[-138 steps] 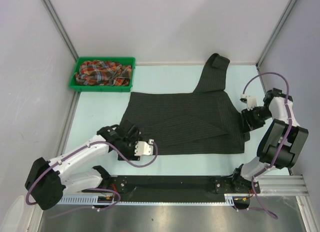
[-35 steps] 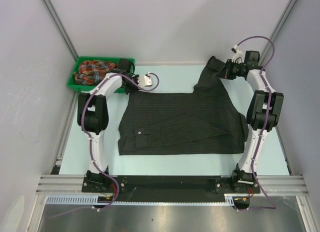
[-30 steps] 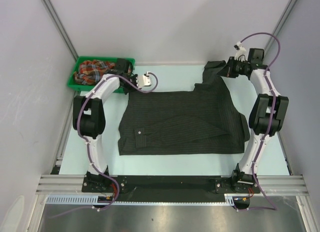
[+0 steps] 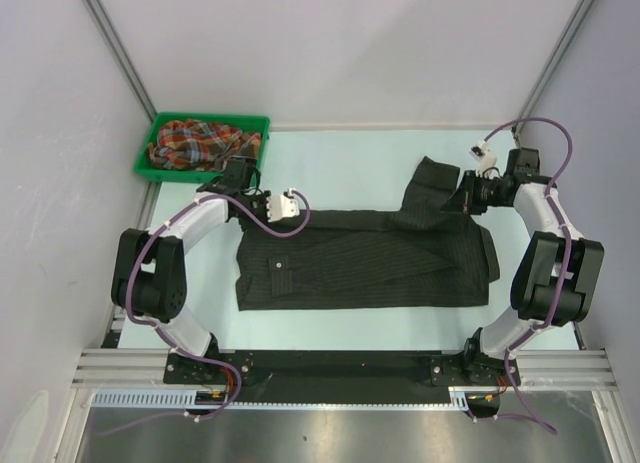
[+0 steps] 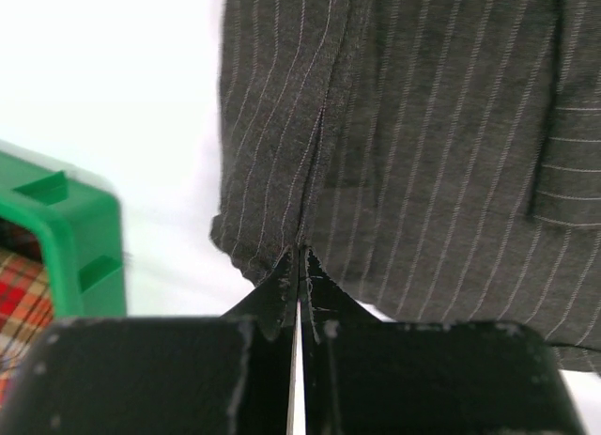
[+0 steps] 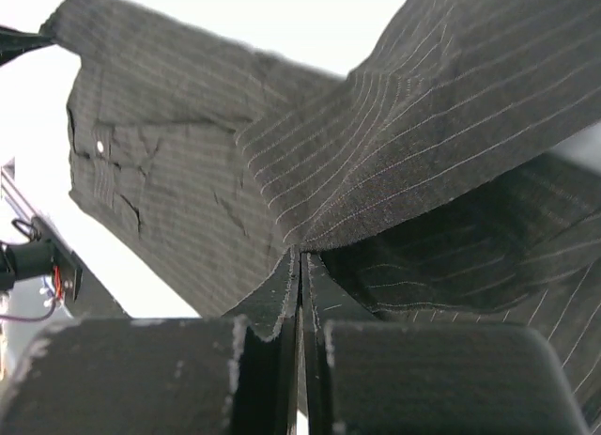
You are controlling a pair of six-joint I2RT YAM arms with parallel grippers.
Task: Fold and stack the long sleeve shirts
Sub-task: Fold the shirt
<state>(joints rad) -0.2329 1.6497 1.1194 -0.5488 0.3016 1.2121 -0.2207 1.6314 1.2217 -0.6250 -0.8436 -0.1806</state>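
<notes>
The black pinstriped shirt point(image 4: 370, 258) lies spread across the middle of the table, its far edge lifted at both ends. My left gripper point(image 4: 258, 211) is shut on the shirt's far left corner point(image 5: 282, 219), close to the green bin. My right gripper point(image 4: 456, 203) is shut on a fold of the far right part point(image 6: 394, 144), which hangs as a raised flap point(image 4: 432, 183). In each wrist view the fingertips meet with cloth pinched between them point(image 5: 300, 254) point(image 6: 300, 252). The plaid shirt point(image 4: 200, 143) lies bunched in the bin.
The green plastic bin point(image 4: 155, 173) stands at the far left corner; its wall point(image 5: 66, 219) shows beside my left fingers. Grey walls and metal posts point(image 4: 120, 53) enclose the table. A metal rail point(image 4: 350, 363) runs along the near edge by the arm bases.
Both grippers have pulled toward the near side, dragging the black shirt's far edge and sleeve with them. The left gripper has left the bin's side.
</notes>
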